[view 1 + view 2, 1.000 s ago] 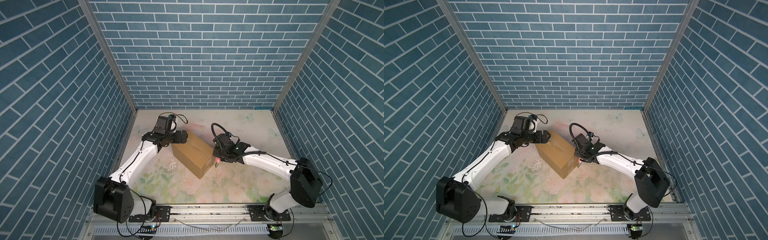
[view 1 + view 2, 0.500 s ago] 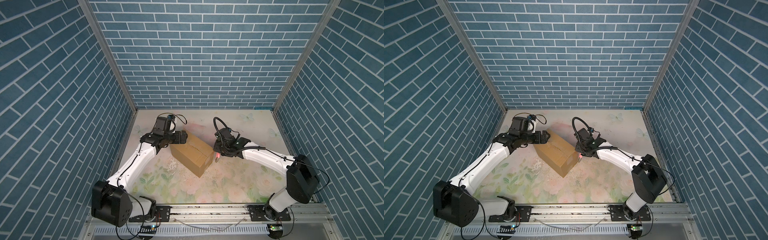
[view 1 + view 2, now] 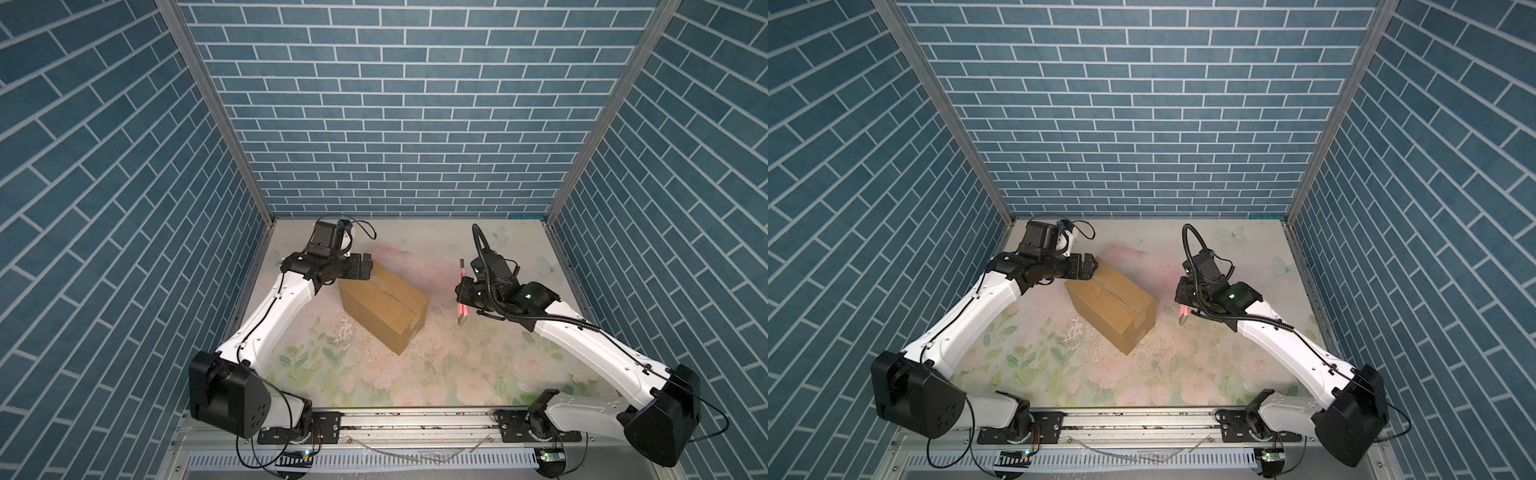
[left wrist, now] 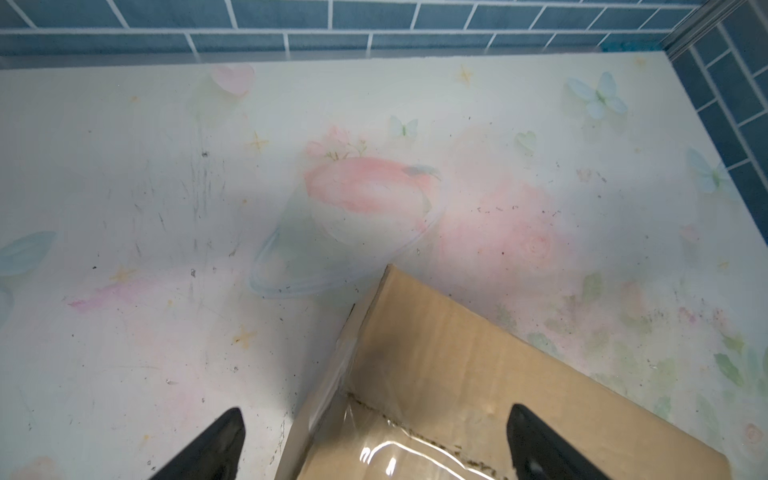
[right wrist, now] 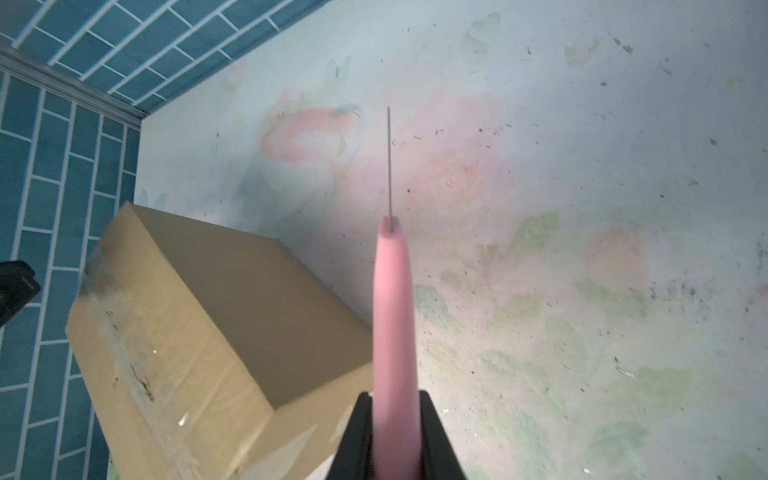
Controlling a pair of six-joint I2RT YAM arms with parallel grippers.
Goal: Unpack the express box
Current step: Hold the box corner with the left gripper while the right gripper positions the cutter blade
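Right arm has swung away from the express box, and the pink knife is now well apart from it.

Top views: box lies skewed mid-tabletop. My left jaws sit at its far corner, probably to steady it.

Left wrist: jaws wide apart over that taped corner, gripping nothing.

Right wrist: jaws clamped on the knife handle, blade pointing ahead. I judge it's still moving, clear of the cardboard.
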